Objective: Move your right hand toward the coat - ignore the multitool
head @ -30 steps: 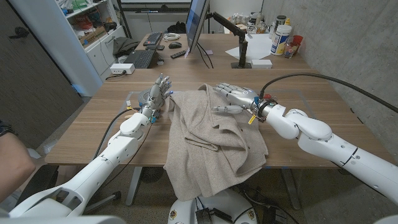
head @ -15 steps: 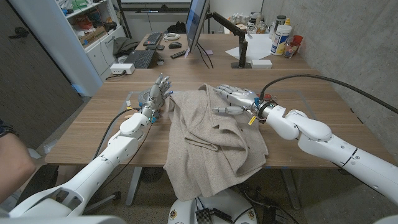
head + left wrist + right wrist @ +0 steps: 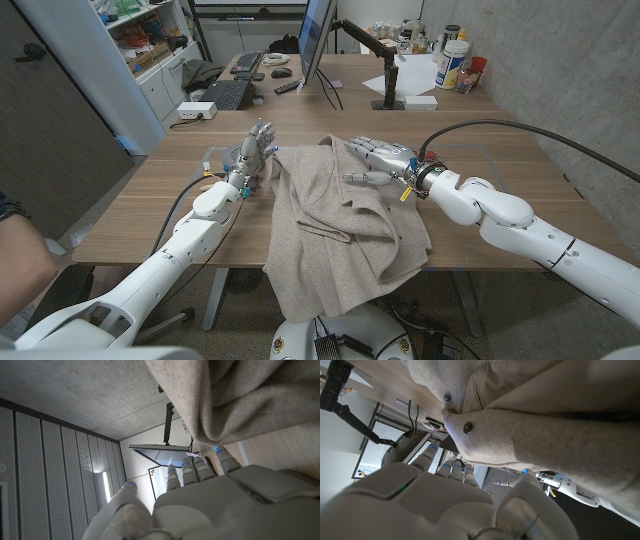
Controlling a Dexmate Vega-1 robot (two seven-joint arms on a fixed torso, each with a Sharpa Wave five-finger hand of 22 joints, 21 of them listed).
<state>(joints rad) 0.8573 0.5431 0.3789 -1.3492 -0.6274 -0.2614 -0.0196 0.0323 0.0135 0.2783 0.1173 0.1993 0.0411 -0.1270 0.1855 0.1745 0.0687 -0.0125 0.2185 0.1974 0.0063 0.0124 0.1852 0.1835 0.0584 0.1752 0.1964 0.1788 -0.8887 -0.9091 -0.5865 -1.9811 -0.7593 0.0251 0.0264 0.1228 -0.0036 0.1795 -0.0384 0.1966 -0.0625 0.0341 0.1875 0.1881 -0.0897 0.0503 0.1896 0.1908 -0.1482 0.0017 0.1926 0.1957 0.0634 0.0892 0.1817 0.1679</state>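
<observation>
A beige coat lies crumpled over the middle of the wooden table and hangs over its near edge. My right hand hovers over the coat's far right part, fingers spread and holding nothing. The right wrist view has the coat with two dark buttons close over the right hand. My left hand stands upright at the coat's left edge, fingers apart and empty. Coat folds hang right by the left hand in the left wrist view. A multitool cannot be made out.
At the table's far side stand a monitor, keyboards, a white box, a bottle and papers. A person's arm is at the picture's left edge. A black cable arcs over my right arm.
My right hand has crept slightly to the right over the coat. My left hand and the coat stay as they were.
</observation>
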